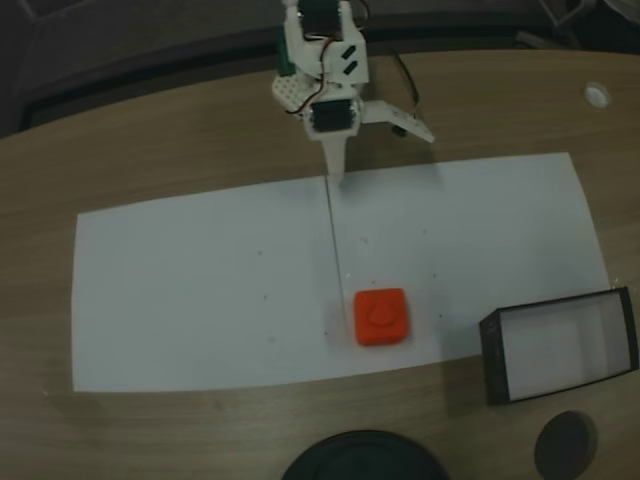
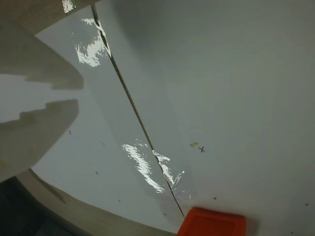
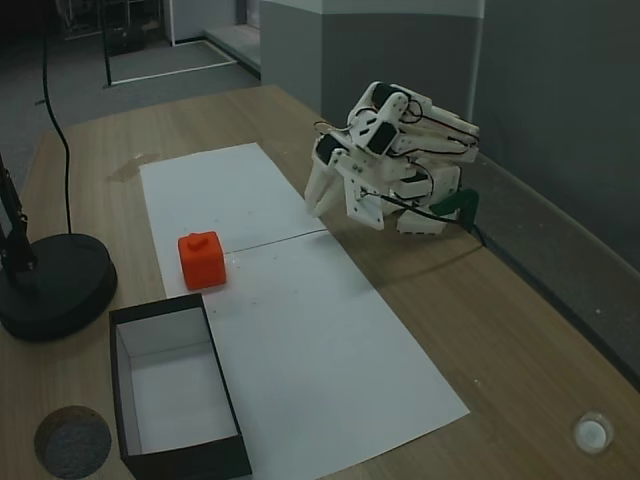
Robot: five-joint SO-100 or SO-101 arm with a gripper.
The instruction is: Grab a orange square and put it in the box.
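One orange square (image 1: 381, 317) to move, and it sits alone on the white paper (image 1: 200, 290), just beside the seam where the two sheets meet and a short way from the box (image 1: 560, 345), which rests at the paper's edge on the wooden table (image 1: 150, 140). The box looks empty, white floor showing. The gripper (image 1: 337, 172) is folded back near the arm's base, well apart from the block, holding nothing. Its fingers look close together in both fixed views, but I honestly can't tell if they're fully closed.

My guess on handling: the block looks like rigid plastic, light, nothing fragile. Smooth sides and rounded corners could make it slip or twist, so I'd pinch two opposite flat side faces, centred, low on the block, not across the corners.
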